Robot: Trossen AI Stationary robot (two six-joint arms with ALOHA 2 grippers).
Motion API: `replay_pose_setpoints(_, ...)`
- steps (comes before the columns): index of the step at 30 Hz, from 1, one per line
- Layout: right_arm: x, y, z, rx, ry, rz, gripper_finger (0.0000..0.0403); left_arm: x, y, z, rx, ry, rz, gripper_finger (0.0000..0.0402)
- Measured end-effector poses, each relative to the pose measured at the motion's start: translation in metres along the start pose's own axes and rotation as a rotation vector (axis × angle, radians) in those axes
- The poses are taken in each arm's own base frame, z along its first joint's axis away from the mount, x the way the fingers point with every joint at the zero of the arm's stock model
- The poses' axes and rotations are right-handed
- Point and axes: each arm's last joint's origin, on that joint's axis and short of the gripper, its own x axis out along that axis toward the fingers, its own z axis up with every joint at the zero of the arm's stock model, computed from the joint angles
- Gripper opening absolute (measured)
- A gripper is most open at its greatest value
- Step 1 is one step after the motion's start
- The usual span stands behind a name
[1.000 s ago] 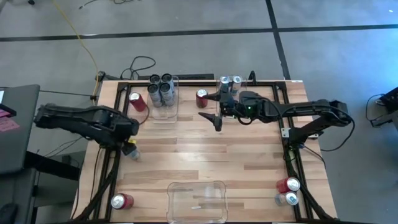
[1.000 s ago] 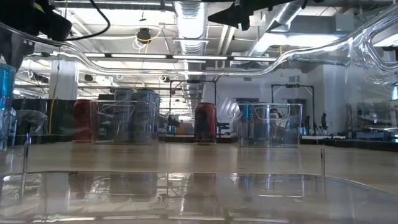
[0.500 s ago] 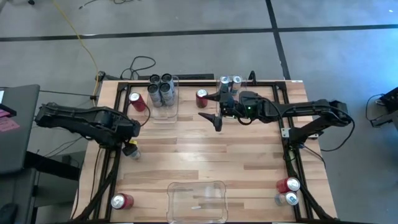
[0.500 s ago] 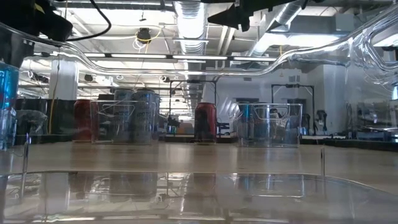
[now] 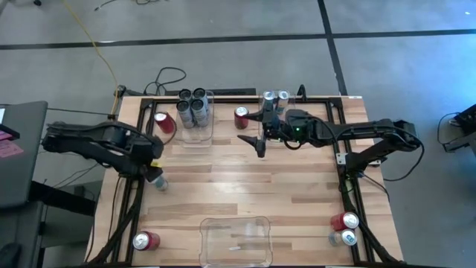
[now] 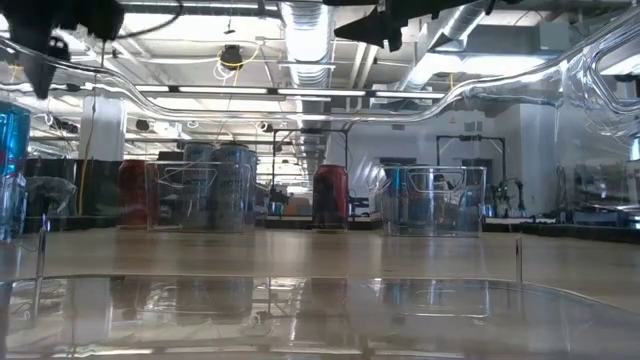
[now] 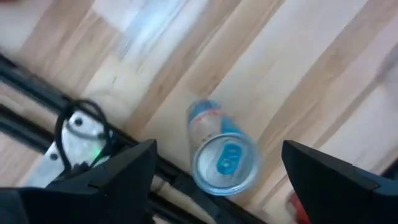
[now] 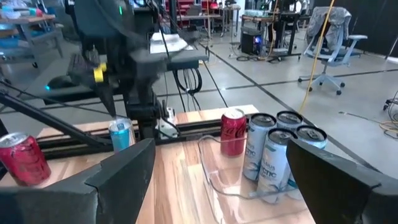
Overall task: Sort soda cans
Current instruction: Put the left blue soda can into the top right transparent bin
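Pulled back off the blue can (image 7: 221,152), left pincer (image 5: 154,152) spread wide just above it; right pincer (image 5: 259,134) spread too.

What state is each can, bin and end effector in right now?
Silver-and-blue metal can: upright, free, below open left end effector.
Right end effector: open, empty.
Near clear plastic bin: empty.
Far-left clear bin: four upright cans.
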Motion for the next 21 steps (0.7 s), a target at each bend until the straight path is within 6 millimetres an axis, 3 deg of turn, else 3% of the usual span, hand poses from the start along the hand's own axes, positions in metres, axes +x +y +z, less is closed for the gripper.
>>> replay_pose_setpoints(21,0.0,0.0,-0.005,0.016,0.054,-0.002,0.038,0.002,-0.018,-0.017,0.056,0.005,0.046,0.0342)
